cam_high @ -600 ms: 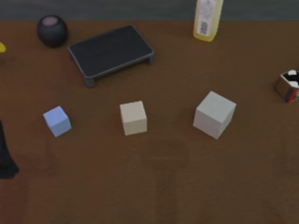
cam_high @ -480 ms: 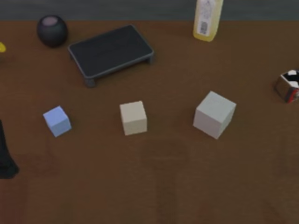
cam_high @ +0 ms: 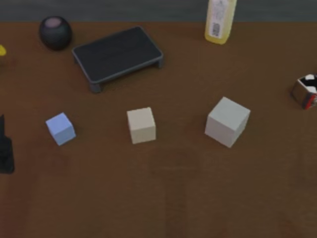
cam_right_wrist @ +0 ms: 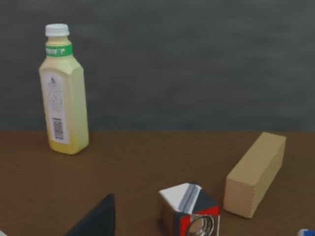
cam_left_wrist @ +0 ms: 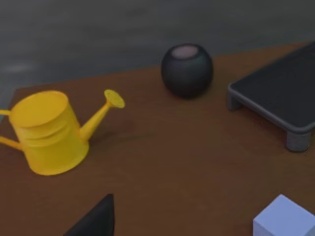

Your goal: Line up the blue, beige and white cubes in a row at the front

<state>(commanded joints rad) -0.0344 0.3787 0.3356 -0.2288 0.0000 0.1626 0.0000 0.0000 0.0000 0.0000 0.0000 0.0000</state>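
Our left hand (cam_high: 6,151) at worktop's left edge, finger state not visible. Blue cube (cam_high: 60,128) lies just to its right, nearest. Beige cube (cam_high: 141,125) mid-row, white cube (cam_high: 227,121) farther right. Right hand unseen.

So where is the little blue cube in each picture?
Top view: the blue cube sits left of the beige cube.
Left wrist view: just its corner peeks in at the lower right edge.
Right wrist view: not in it.
Shared landmark: the dark ball shows in the top and left wrist views.
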